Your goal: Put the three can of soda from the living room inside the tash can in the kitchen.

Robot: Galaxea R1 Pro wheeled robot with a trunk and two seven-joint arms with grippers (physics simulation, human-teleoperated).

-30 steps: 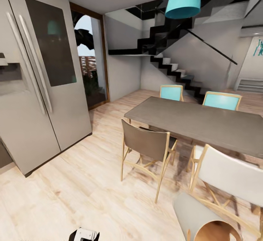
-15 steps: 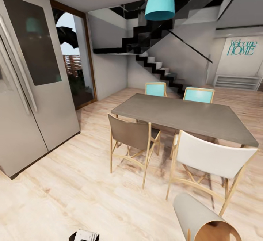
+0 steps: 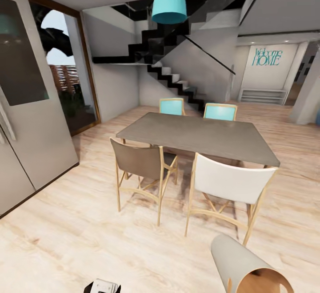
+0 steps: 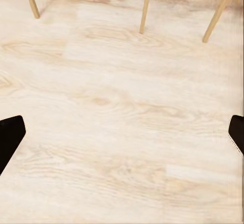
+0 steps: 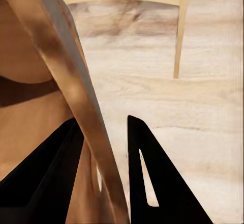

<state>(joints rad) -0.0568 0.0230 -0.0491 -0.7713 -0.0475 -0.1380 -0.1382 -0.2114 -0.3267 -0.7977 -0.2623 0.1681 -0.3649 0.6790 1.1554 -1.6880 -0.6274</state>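
A grey dining tabletop (image 3: pixel 200 135) stands mid-room on a pale wood-plank floor (image 3: pixel 80 235). Two turquoise chairs (image 3: pixel 220 112) sit at its far side; a brown chair (image 3: pixel 138 162) and a white chair (image 3: pixel 231 182) sit at its near side. A turquoise pendant lamp (image 3: pixel 169 2) hangs above. A dark staircase (image 3: pixel 173 73) rises behind, and a "Welcome HOME" sign (image 3: pixel 266 56) marks the far right wall. At left stands a grey refrigerator (image 3: pixel 31 120) beside a wood-framed glass door (image 3: pixel 66 84). The tash can (image 3: pixel 246 268) is held tilted in my right gripper at the near right, brown inside showing. A white and black arm part (image 3: pixel 103 287) shows at the near edge.
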